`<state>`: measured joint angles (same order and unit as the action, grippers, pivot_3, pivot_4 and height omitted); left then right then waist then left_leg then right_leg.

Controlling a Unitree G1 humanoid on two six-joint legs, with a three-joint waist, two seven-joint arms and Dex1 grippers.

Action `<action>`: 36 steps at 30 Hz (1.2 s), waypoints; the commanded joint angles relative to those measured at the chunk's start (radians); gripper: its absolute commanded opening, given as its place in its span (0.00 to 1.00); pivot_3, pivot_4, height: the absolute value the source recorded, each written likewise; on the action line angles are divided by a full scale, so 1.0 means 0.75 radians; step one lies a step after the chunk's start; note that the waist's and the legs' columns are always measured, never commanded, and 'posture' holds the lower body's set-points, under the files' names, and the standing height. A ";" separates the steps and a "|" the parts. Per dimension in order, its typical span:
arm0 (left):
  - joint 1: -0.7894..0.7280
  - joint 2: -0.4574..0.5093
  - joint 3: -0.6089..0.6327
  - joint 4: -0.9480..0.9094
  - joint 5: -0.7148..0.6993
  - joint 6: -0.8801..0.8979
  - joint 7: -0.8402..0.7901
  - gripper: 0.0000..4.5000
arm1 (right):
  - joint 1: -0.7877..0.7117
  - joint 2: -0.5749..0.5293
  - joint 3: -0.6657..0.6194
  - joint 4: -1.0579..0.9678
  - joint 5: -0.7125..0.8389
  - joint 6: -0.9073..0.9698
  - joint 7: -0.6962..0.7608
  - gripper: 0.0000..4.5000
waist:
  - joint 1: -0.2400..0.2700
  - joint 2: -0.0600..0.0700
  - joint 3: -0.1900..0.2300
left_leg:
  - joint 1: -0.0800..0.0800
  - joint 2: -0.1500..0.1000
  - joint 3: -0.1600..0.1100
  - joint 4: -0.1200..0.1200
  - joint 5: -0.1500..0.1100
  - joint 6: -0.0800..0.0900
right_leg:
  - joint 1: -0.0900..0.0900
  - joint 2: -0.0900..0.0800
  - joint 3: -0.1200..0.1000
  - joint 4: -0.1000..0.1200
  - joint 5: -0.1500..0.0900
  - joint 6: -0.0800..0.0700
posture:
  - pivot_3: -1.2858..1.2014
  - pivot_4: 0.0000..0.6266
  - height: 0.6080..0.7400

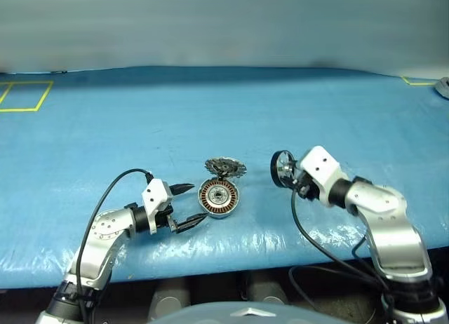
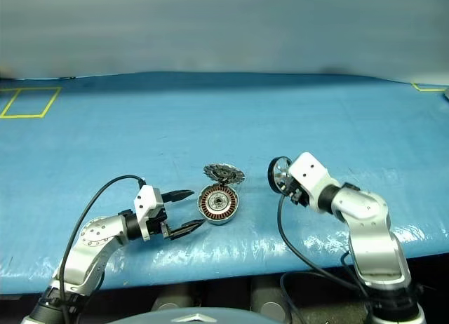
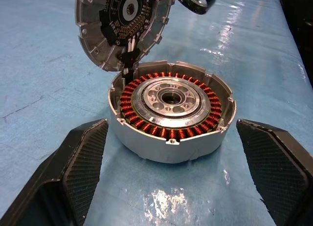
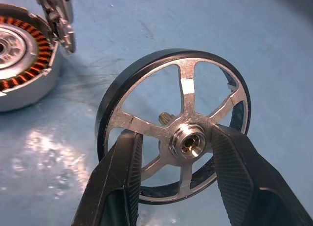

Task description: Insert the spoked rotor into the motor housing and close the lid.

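The motor housing (image 1: 218,197), a round grey cup with copper windings around a silver centre, lies on the blue table cover. Its lid (image 1: 225,167) stands tilted up, hinged at the housing's far edge, its dark inner face showing in the left wrist view (image 3: 122,20). My left gripper (image 1: 196,203) is open just left of the housing (image 3: 171,108), both fingers pointing at it and apart from it. My right gripper (image 4: 175,138) is shut on the hub of the spoked rotor (image 4: 181,89), a silver spoked wheel with a dark rim. The rotor (image 1: 283,169) hangs to the right of the housing.
A blue cover (image 1: 224,113) spreads over the whole table, its front edge just below my grippers. A yellow taped square (image 1: 24,96) marks the far left corner. A small grey object (image 1: 442,87) sits at the far right edge. Black cables trail from both wrists.
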<state>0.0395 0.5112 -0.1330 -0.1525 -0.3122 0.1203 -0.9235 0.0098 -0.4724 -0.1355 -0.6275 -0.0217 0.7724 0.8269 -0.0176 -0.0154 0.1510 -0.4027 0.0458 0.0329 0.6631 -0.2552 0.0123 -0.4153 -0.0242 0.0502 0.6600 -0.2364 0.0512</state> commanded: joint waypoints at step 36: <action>0.042 -0.004 -0.018 -0.011 0.013 -0.040 -0.013 1.00 | -0.266 -0.084 0.585 -0.025 0.344 -0.033 -0.164 0.40 | -0.006 -0.003 0.001 | 0.003 0.000 -0.001 0.000 0.000 0.000 | 0.001 0.000 0.002 0.000 -0.003 -0.001 | 0.52 0.24 1.00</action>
<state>0.0688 0.5120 -0.1490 -0.1321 -0.3027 0.1155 -0.9319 -0.1676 -0.5376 0.3174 -0.6272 0.2256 0.7524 0.7118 -0.0224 -0.0173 0.1515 -0.4005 0.0457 0.0322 0.6629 -0.2552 0.0125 -0.4143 -0.0244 0.0518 0.6600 -0.2386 0.0501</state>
